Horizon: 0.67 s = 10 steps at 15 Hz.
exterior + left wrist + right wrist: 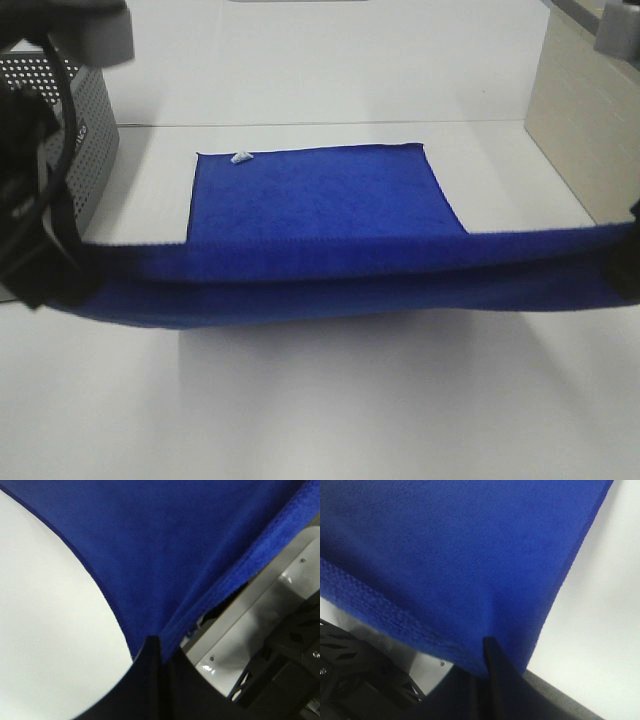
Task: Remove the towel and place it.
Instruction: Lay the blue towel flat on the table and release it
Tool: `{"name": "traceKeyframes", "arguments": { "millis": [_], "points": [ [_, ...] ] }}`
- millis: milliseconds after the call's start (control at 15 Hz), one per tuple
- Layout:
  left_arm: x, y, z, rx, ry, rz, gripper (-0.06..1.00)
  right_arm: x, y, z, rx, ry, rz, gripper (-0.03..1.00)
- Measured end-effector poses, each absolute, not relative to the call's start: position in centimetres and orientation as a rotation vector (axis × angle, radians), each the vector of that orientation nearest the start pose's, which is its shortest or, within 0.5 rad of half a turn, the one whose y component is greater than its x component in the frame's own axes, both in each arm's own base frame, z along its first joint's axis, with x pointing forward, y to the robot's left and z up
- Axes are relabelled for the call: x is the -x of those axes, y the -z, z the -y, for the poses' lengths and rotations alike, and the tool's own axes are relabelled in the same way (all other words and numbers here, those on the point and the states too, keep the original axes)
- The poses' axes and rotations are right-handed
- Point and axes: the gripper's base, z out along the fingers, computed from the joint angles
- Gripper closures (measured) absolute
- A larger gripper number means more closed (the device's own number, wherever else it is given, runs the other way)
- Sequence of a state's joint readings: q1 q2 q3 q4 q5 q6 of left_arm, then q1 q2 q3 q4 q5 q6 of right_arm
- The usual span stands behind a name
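Stretching left to right above the near part of the table (330, 420), the towel (320, 195) is lifted by its near edge, while its far part lies flat with the white tag (240, 157) at the far left. The left gripper (153, 645) is clamped on the left end and the right gripper (489, 647) on the right end, so neither arm is nearer. Setting it down probably needs both moving together

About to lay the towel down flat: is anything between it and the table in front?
Nothing visible. The left gripper and right gripper hold the towel by its raised near edge; its far part lies on the white table. The grey perforated basket stands to the left, the beige box to the right, both beside the path.
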<state>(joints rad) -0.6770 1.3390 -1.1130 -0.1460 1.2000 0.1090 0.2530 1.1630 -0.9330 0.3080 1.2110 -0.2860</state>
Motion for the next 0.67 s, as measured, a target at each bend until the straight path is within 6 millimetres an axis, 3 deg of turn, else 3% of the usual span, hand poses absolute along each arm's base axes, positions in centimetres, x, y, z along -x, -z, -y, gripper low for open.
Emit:
{"name": "traceKeyframes", "arguments": {
  "millis": [333,667],
  "points": [
    [-15.1,-25.7,16.3,-1.095,0.358,-2.959,0.94,-15.2,-25.6,-7.5,0.604,-0.596,-2.963,0.95],
    [-13.0,-22.7,15.7,-1.026,0.474,-3.115,0.94,-12.4,-22.3,-7.2,0.547,-0.696,-3.089,0.95]
  ]
}}
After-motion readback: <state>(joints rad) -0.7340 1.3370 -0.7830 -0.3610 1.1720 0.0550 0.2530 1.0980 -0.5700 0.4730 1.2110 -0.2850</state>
